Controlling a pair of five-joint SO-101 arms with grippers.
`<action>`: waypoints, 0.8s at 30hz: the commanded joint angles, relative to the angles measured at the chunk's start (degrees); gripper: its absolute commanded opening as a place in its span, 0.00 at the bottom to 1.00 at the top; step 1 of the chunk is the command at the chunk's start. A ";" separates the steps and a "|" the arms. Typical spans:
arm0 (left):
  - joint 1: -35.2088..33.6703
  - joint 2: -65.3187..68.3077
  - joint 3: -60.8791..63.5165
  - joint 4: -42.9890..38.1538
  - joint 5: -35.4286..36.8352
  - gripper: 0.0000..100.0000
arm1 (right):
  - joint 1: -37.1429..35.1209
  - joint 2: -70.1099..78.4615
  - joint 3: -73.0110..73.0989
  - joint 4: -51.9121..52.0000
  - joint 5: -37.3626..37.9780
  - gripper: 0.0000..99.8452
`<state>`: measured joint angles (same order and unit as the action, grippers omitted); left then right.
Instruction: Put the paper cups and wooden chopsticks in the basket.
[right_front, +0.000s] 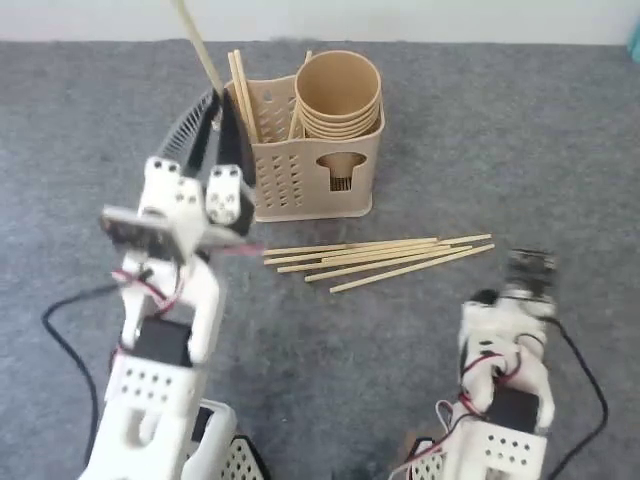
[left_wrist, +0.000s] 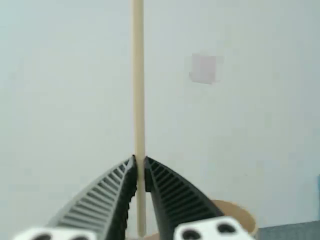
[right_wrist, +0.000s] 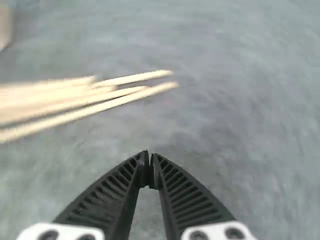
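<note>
Two grippers head our list, nearest first.

Item 1. The right gripper hangs low over the grey table. Its jaws are pressed together with nothing between them. It sits just short of the tips of the loose sticks.

Item 2. The loose wooden chopsticks number five or six; we cannot count them closer. They lie flat in a loose fan between the two arms, in front of the basket and apart from it. We judge them light, stiff, thin and smooth, apt to roll on the table and to pivot in a pinch. We would take one near its middle, across its width, so it hangs level. Where they overlap, a pinch may catch two at once.

Item 3. The left gripper is raised beside the basket's left end, its jaws clamped on the held chopstick. The stick stands nearly upright. A short stub shows below the jaws and the long part rises above them. With the hold this low, we expect it to tip easily, so it wants a slow lowering.

Item 4. The basket stands upright and has perforated walls. Stored chopsticks stand on end in its left compartment.

Item 5. The paper cups sit nested in one stack in the right compartment. We judge them light and easily crushed; they need no further handling.
</note>
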<state>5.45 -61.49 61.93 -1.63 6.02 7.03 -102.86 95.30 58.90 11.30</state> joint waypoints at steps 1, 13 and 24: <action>-2.64 7.65 -7.78 -1.93 0.79 0.01 | -10.33 -0.66 -1.93 0.66 10.37 0.02; -2.55 33.05 -23.52 -7.56 3.87 0.01 | -26.77 19.65 -5.27 -8.92 10.37 0.02; -2.73 49.41 -27.91 -15.03 5.01 0.11 | -26.68 27.03 -5.27 -12.18 9.85 0.02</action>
<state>3.16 -12.18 36.79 -14.81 10.24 -19.16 -76.13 93.36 47.74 21.76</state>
